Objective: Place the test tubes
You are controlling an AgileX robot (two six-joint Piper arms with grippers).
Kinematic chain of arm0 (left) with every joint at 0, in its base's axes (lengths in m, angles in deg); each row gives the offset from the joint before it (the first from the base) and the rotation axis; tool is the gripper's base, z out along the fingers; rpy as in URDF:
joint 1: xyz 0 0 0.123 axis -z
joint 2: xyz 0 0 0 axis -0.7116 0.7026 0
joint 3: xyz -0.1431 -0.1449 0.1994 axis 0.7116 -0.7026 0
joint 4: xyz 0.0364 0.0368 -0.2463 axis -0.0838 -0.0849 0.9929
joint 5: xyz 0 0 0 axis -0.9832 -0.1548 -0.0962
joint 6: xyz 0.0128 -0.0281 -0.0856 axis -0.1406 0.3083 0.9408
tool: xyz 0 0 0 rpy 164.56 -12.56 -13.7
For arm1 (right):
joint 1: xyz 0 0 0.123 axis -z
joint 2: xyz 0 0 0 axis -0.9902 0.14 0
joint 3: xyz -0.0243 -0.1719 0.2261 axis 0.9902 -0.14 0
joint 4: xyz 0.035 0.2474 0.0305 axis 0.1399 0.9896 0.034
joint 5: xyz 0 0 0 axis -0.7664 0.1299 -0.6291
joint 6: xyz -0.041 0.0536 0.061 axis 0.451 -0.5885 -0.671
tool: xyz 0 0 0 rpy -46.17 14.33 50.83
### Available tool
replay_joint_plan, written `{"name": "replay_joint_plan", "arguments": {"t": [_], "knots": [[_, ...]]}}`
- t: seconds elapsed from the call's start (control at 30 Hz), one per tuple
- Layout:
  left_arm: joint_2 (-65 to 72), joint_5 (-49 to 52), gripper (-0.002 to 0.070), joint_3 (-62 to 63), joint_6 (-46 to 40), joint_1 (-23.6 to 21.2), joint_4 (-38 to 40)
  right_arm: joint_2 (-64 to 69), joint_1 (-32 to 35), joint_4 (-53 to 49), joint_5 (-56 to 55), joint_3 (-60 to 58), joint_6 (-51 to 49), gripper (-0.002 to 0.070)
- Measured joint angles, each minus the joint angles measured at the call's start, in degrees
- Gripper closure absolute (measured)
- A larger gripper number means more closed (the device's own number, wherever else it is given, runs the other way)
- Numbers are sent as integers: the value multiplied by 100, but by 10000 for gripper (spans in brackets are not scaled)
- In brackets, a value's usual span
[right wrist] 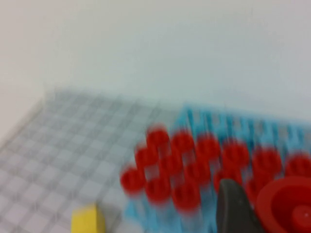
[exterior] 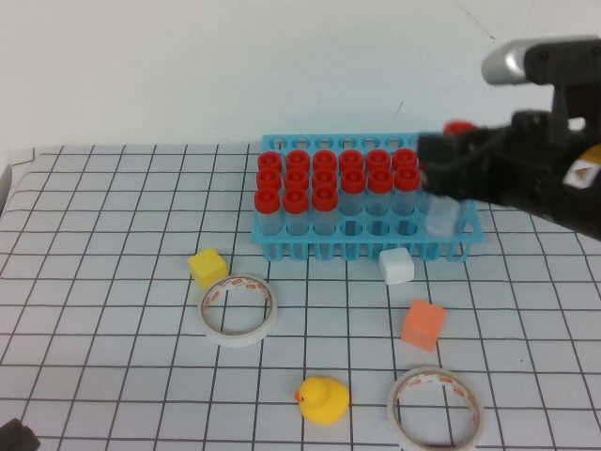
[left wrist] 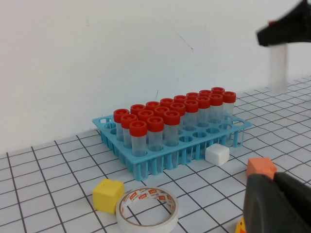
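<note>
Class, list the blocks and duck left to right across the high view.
Yellow cube → duck → white cube → orange cube. Left gripper: near left corner, shut. Right gripper: over the right end of the rack, holding a test tube.

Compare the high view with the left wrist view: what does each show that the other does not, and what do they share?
Only the high view: the second tape roll at the front right. Only the left wrist view: the left gripper close up, shut, in that view's bottom right corner. Both: the blue rack of red-capped tubes, yellow cube, white cube, orange cube, the other tape roll, and the right gripper shut on a test tube over the rack's right end.
</note>
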Motion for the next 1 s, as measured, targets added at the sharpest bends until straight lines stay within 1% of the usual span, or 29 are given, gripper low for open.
{"name": "replay_joint_plan", "arguments": {"t": [0.07, 0.1, 0.2, 0.27, 0.4, 0.6, 0.83, 1.0], "knots": [[0, 0, 676, 0, 0, 0, 0, 242, -24, -1045, -754, 4, -973, 408], [0, 0, 676, 0, 0, 0, 0, 401, -26, -1739, -1214, 13, -1452, 408], [0, 0, 676, 0, 0, 0, 0, 881, -26, -2805, -2493, 25, -1864, 408], [0, 0, 676, 0, 0, 0, 0, 1234, -26, -3118, -3178, 25, -1792, 408], [0, 0, 676, 0, 0, 0, 0, 1785, -61, -3106, -3921, 25, -1294, 408], [0, 0, 676, 0, 9, 0, 0, 2366, -61, -2472, -4095, 33, -1109, 408], [0, 0, 676, 0, 9, 0, 0, 2929, -61, -2161, -4864, 46, -1060, 408], [0, 0, 676, 0, 9, 0, 0, 3133, -61, -1940, -5019, 74, -546, 408]]}}
